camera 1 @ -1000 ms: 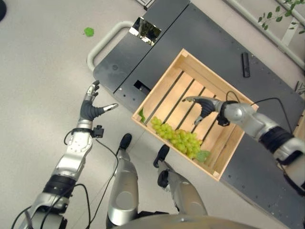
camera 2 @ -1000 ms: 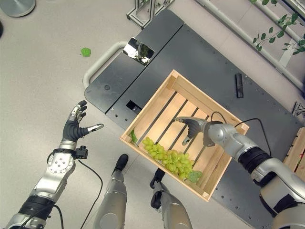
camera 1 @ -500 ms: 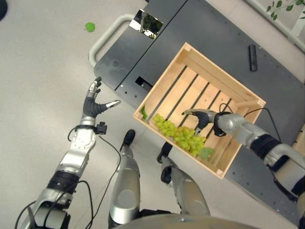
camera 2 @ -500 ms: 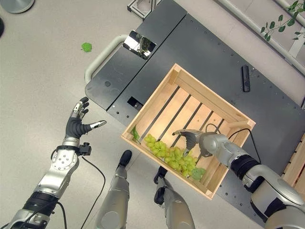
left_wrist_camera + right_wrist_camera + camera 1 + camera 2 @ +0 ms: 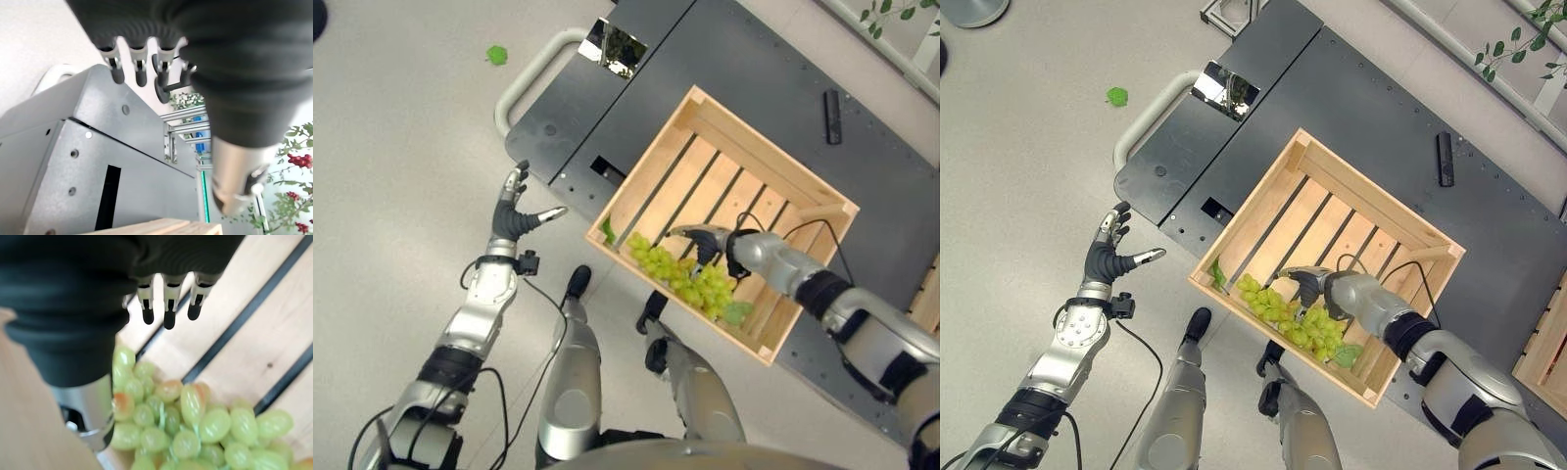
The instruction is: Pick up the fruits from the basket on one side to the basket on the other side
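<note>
A bunch of green grapes lies along the near wall of a slatted wooden crate on a dark platform. My right hand hovers just over the bunch, fingers relaxed and open, nothing held. In the right wrist view the grapes lie right below the fingers and thumb. My left hand is raised open over the floor, left of the crate, fingers spread. The left wrist view has its fingers straight before the platform's side.
The dark grey platform has a pale curved handle at its left end. A small black bar lies on it beyond the crate. A green leaf lies on the floor. Another wooden crate's edge shows at far right.
My right hand has moved from the middle of the crate toward its near wall and now hangs over the grapes. The left hand has shifted slightly. The camera shifted.
</note>
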{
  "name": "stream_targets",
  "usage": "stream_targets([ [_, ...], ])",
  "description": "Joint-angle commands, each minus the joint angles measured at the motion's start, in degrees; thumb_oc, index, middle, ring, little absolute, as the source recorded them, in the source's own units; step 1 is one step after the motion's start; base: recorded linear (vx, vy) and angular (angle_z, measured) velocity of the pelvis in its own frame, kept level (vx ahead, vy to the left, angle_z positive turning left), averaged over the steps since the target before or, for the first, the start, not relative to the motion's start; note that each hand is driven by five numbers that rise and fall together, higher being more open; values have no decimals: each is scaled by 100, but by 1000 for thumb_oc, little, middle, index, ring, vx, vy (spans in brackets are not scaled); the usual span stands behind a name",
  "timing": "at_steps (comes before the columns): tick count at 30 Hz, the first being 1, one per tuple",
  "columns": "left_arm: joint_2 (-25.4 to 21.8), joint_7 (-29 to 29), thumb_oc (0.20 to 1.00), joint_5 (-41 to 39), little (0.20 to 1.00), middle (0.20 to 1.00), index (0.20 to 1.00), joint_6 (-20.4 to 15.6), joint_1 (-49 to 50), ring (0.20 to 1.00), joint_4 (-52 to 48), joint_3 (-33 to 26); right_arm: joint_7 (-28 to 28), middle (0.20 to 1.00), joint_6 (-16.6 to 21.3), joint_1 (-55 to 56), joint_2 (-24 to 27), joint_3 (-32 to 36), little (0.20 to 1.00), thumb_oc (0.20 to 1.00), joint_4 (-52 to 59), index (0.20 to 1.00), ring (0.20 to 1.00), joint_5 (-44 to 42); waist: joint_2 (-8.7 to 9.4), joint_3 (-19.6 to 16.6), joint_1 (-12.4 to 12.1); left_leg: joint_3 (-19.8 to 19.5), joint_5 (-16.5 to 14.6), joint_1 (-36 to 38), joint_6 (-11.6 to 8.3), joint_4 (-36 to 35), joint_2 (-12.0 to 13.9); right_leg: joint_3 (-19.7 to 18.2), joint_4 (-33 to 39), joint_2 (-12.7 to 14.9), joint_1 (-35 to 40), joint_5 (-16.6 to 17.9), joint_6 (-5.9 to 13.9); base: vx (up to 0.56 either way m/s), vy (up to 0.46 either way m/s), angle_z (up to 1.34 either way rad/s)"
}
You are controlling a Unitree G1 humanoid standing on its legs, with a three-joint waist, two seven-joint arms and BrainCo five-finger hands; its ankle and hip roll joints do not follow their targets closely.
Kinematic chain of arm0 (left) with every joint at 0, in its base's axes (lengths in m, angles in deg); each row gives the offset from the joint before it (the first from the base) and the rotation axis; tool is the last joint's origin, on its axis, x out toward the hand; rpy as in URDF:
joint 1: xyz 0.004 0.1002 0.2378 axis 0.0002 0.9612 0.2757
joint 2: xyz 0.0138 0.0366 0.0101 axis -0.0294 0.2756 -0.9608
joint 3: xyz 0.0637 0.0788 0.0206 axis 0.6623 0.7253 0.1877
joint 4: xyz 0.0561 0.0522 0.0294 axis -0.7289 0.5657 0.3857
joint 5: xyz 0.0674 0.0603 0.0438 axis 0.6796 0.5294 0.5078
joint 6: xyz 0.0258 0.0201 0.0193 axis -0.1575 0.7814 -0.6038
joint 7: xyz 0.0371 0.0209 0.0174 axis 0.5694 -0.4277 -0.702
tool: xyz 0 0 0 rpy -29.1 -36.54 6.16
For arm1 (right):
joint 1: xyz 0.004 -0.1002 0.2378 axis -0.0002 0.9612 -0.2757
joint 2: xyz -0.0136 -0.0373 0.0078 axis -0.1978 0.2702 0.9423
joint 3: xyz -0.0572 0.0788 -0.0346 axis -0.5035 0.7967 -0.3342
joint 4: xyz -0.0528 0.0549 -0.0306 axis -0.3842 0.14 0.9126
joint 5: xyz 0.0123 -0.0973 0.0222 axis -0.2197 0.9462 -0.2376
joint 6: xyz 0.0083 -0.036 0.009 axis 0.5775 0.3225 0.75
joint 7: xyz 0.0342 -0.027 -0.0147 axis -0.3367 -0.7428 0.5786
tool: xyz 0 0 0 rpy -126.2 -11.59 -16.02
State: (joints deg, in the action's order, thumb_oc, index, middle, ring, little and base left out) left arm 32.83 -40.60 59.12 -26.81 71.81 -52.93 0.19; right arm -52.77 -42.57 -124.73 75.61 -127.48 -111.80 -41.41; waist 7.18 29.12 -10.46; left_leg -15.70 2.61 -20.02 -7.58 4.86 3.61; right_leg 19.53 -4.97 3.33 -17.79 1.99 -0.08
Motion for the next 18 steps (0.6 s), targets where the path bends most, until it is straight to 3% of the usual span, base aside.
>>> stream_targets([
  [1, 103, -102, 1000, 139, 1000, 1000, 1000, -236, -301, 1000, -192, -44, -11, 1000, -78, -391, 158, -248, 1000, 1000, -51, 1000, 1000, 105, 26, 67, 41, 30, 25, -96, 255, 25, -237, -9, -886, 120, 10, -1076, 502, -9, -33, 0],
  [18, 144, -184, 1000, 42, 1000, 1000, 1000, -140, -444, 1000, -179, 1, 263, 1000, -280, -805, -115, -77, 1000, 1000, -777, 1000, 1000, -129, -198, 67, -49, -468, 398, -923, 138, -247, -205, 395, -1567, 188, -1065, -1357, 403, -13, -39, 10],
])
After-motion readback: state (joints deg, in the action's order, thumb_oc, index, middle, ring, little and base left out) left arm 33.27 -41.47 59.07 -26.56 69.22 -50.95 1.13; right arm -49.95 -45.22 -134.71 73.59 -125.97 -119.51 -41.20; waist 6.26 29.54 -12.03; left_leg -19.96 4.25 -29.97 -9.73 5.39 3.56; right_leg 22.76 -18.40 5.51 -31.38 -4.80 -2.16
